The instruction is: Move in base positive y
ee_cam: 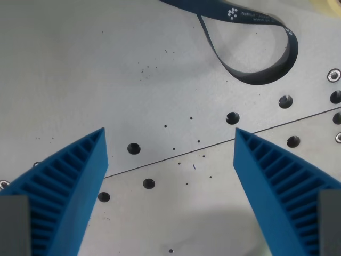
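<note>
1. The gripper stood with its two blue ribbed plastic fingers wide apart, one rising from the lower corner at the wrist view's left and the other from the lower corner at the wrist view's right, with nothing between them.
2. Beneath the fingers lay a flat grey metal table plate, speckled with small dark spots.
3. A thin dark seam crossed the plate on a slant, climbing toward the wrist view's right, and passed between the two fingertips.
4. Several round bolt holes were set into the plate on both sides of the seam, more of them clustered toward the wrist view's right edge.
5. A dark navy fabric lanyard strap with small white printed lettering lay on the plate near the top of the view, curled into a loop, well apart from both fingers.
6. A shiny screw head sat near the wrist view's right edge, beside the loop.
7. A pale yellowish shape showed at the top corner on the wrist view's right, too cropped to identify.
</note>
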Motion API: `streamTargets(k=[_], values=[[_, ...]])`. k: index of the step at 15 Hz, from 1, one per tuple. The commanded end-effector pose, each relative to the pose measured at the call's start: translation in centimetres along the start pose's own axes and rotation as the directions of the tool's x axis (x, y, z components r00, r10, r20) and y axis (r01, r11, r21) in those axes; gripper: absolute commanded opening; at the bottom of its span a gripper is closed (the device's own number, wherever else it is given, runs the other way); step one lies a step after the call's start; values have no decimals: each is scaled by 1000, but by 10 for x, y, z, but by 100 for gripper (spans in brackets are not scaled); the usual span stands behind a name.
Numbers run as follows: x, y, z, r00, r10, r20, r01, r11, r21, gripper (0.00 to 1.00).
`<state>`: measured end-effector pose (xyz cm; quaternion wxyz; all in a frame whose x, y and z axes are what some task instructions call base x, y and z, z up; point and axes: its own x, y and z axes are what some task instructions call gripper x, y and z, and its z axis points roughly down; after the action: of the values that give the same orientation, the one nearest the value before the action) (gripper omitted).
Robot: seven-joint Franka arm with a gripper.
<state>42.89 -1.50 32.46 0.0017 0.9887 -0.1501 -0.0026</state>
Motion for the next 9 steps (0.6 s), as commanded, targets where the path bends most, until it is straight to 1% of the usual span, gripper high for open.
streamTargets(k=[1, 9], values=[[-3, -5, -2, 1000, 0, -5, 0, 1000, 1, 100], [-26, -45, -2, 1000, 0, -5, 0, 1000, 1, 100]])
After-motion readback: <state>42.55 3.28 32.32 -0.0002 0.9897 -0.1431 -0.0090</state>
